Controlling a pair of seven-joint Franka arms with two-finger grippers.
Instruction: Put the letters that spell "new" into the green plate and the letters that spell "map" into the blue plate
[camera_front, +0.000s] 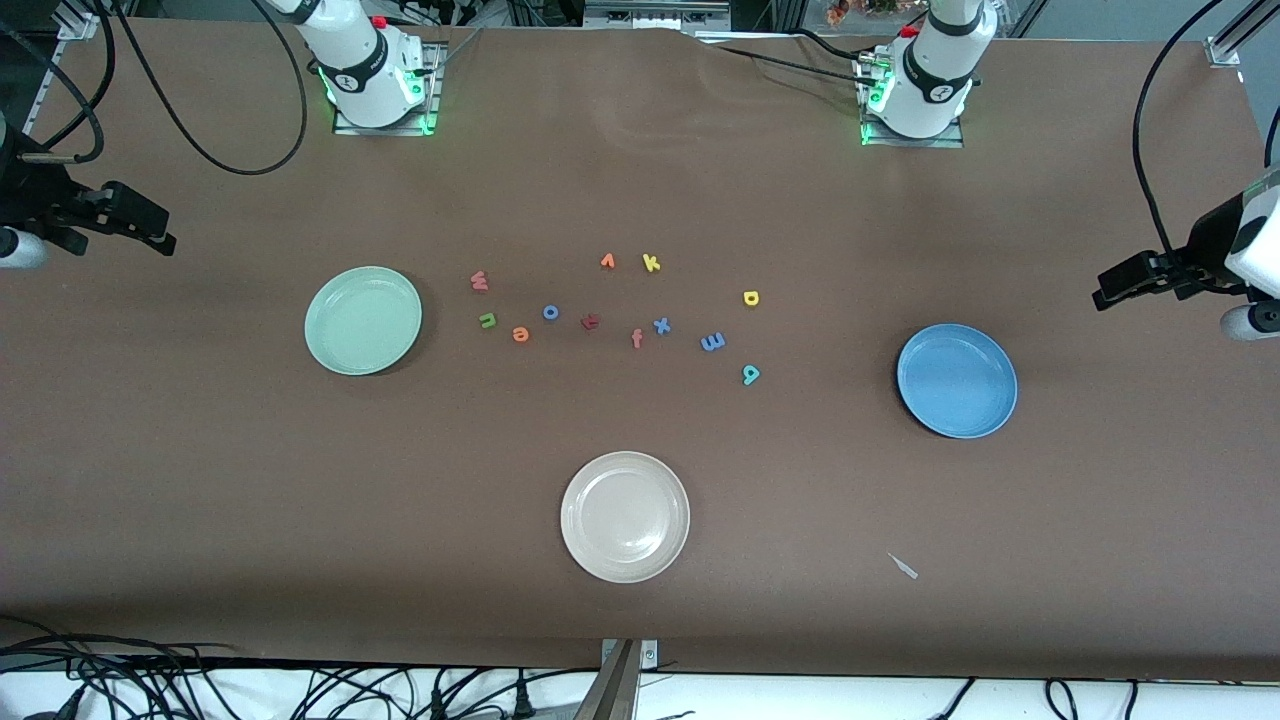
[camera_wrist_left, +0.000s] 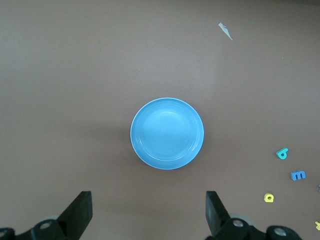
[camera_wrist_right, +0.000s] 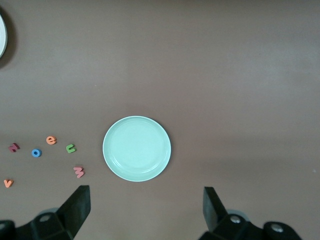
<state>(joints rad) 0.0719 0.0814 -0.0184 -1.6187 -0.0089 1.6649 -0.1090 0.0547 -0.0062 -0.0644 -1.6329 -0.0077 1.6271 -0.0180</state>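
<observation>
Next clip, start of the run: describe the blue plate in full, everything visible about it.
The blue plate is round, mid-blue and shallow, with a raised rim and a smooth, slightly glossy surface that looks like plastic or glazed ceramic. It sits flat and upright on the brown table toward the left arm's end, with nothing in it and nothing touching it. The teal "a" is the closest letter, lying clear of its rim. The left gripper hangs high above it, jaws open.

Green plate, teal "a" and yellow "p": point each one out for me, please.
green plate (camera_wrist_right: 112, 131): right wrist view, on its raised rim.
teal "a" (camera_front: 750, 374): front view, middle of the letter.
yellow "p" (camera_front: 751, 297): front view, middle of the letter.
</observation>
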